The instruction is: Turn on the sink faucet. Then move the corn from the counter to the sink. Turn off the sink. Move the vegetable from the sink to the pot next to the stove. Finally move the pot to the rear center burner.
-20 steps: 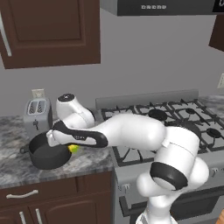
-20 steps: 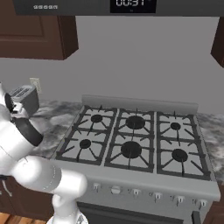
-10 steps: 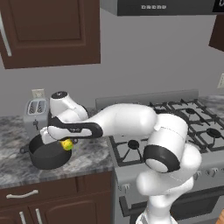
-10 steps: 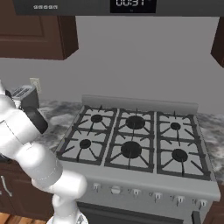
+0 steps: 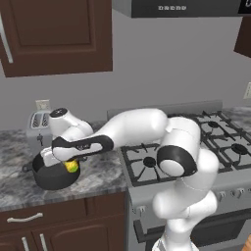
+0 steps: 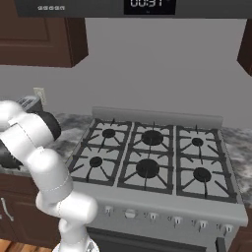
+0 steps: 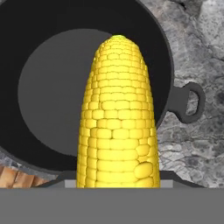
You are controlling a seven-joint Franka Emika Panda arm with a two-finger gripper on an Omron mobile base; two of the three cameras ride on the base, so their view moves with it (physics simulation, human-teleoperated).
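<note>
Since a second ago the arm has swung left, bringing the gripper over the pot; its jaws pinch the corn above the pot's opening on the counter, toaster behind, stove right

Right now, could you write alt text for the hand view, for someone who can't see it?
A yellow corn cob, held in the robot's gripper, points out from the camera over the open mouth of a black pot. The pot has a dark grey bottom and a small loop handle, and it stands on a marbled grey counter.
</note>
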